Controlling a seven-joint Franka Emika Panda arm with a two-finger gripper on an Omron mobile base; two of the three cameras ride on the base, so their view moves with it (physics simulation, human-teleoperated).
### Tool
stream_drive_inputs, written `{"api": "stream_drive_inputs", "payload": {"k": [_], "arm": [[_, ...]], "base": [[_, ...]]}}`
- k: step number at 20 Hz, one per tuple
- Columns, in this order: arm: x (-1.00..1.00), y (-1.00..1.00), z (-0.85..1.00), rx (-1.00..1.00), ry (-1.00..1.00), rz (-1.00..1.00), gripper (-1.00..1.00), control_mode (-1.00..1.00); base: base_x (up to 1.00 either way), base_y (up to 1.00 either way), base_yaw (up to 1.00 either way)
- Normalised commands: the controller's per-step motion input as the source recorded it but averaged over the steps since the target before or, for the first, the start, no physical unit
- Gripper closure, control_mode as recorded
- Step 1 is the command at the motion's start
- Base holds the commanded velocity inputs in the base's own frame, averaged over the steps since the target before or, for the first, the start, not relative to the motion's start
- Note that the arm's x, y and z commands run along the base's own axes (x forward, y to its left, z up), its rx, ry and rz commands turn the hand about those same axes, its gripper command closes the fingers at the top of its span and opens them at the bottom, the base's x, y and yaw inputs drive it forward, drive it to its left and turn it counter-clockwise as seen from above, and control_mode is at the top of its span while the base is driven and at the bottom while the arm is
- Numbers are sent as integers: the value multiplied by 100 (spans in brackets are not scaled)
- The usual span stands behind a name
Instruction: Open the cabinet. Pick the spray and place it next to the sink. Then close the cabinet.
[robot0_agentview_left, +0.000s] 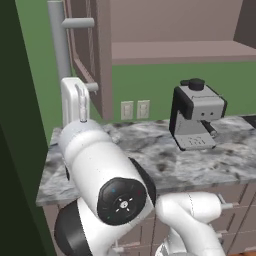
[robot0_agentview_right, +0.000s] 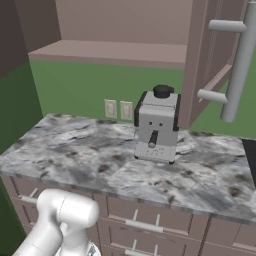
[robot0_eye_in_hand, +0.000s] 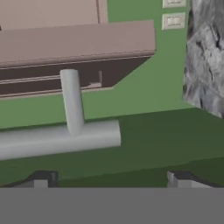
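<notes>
The cabinet stands with both doors swung out. Its left door carries a long grey bar handle, and the right door's handle is seen from the other side. My gripper is open just below the lower end of the left handle. In the hand view that handle lies crosswise just beyond my gripper, with nothing between the fingers. The spray is out of view. A black edge of the sink shows at the far right of the counter.
A grey and black coffee machine stands on the marbled counter under the cabinet. Two wall sockets sit on the green wall behind it. Drawers run below the counter. A dark green wall closes off the left side.
</notes>
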Motion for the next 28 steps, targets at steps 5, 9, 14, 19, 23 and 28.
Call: {"api": "stream_drive_inputs", "payload": {"k": [5,9,14,19,23,28], "arm": [[29,1,6,0,0,-8,-100,-100],[25,5,4,0,0,-5,-100,-100],[4,2,10,0,0,-3,-100,-100],[-2,2,7,0,0,-2,-100,-100],[-10,21,1,0,0,0,-100,-100],[12,32,0,0,0,0,-100,-100]], "base": [[0,0,0],[0,0,0],[0,0,0],[0,0,0],[0,0,0],[0,0,0]]}}
